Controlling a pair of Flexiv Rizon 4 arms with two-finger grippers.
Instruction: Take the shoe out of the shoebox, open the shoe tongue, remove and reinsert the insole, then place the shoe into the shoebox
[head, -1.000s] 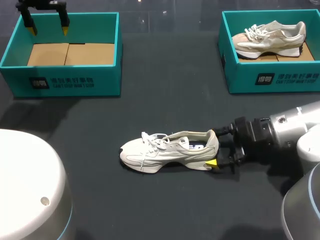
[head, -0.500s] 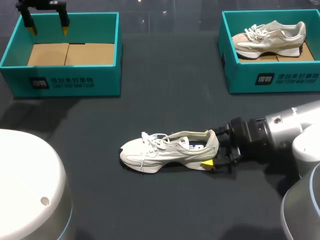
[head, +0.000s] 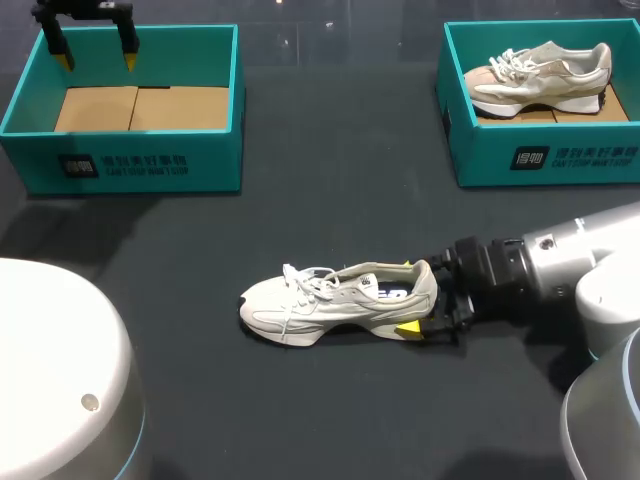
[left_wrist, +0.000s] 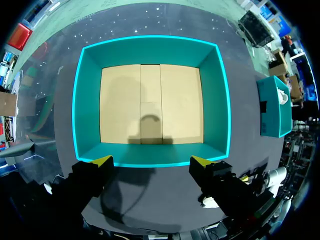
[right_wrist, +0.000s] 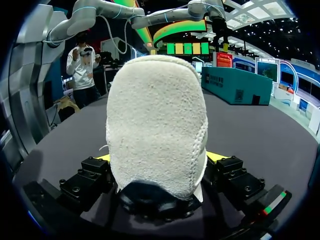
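A white shoe (head: 320, 300) lies on its sole at the middle of the dark table, toe to the left. My right gripper (head: 408, 296) is at its heel, fingers open, one yellow tip on each side. In the right wrist view the heel (right_wrist: 155, 115) fills the space between the open fingers of the right gripper (right_wrist: 157, 157). My left gripper (head: 95, 55) hangs open above the back of the left teal shoebox (head: 120, 160). In the left wrist view the left gripper (left_wrist: 151, 161) looks down into this box (left_wrist: 150, 50), which holds only its cardboard floor.
A second teal shoebox (head: 545, 160) stands at the back right with another pale shoe (head: 540, 75) inside. The white dome of the robot's body (head: 60, 370) fills the near left corner.
My right gripper has slid left along the table, so its open fingers now straddle the shoe's heel. The shoe and the left arm have not moved.
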